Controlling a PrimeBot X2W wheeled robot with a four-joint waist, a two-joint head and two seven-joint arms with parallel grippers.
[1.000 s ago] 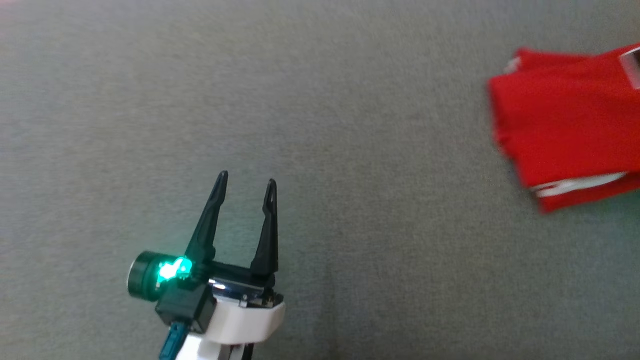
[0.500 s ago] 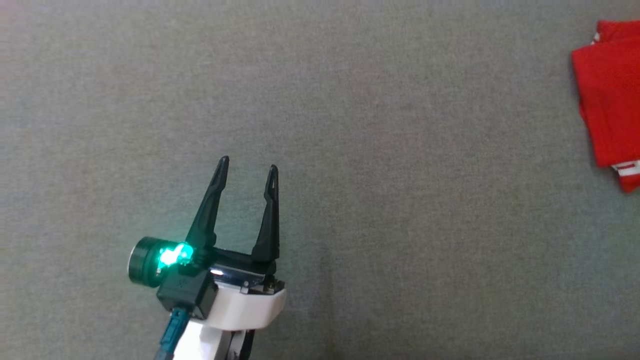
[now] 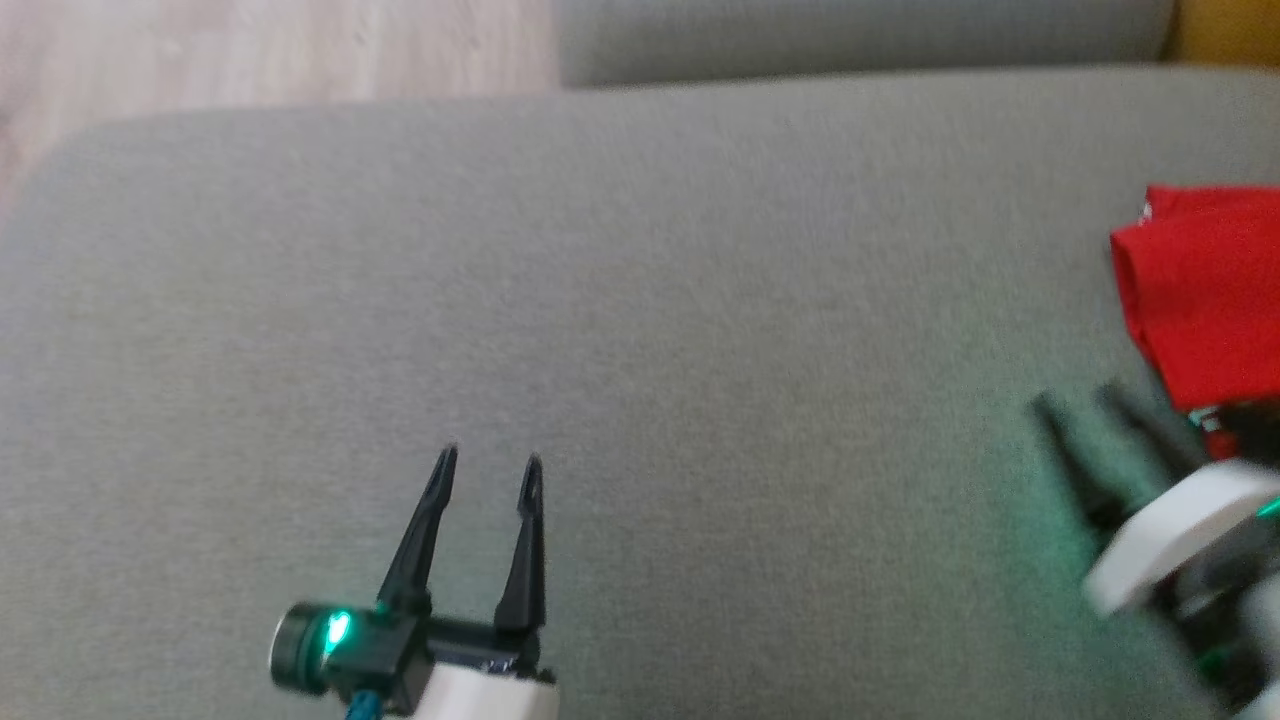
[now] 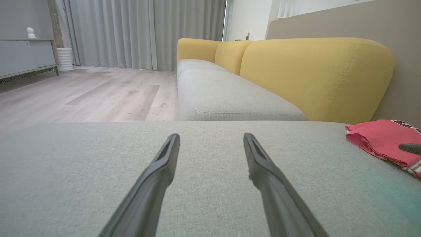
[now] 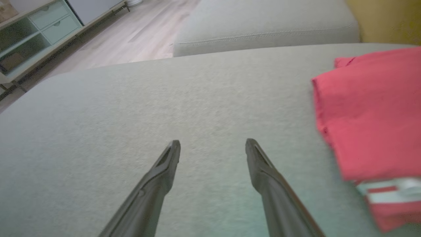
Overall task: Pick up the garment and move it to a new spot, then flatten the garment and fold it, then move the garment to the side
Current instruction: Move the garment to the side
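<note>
Left gripper (image 3: 489, 458): released, fingers spread over bare grey cushion (image 3: 700, 300), nothing between them. The left wrist view confirms open fabric ahead of it and to both sides.

Right gripper (image 3: 1078, 400): blurred in the head view. In its own wrist view the fingers stand apart and empty, above the cushion.

Garment (image 3: 1205, 290): red, folded, white trim at the near edge. It lies flat on the cushion at the right edge of the head view, just beside the right gripper.

Far limits: rounded cushion edge, then a second seat cushion (image 3: 860, 40), wooden floor (image 3: 250, 50) far left and a yellow backrest (image 4: 312, 75).

Change: the head camera has shifted, so the cushion edge and floor are now in frame, and the right gripper has entered at lower right
</note>
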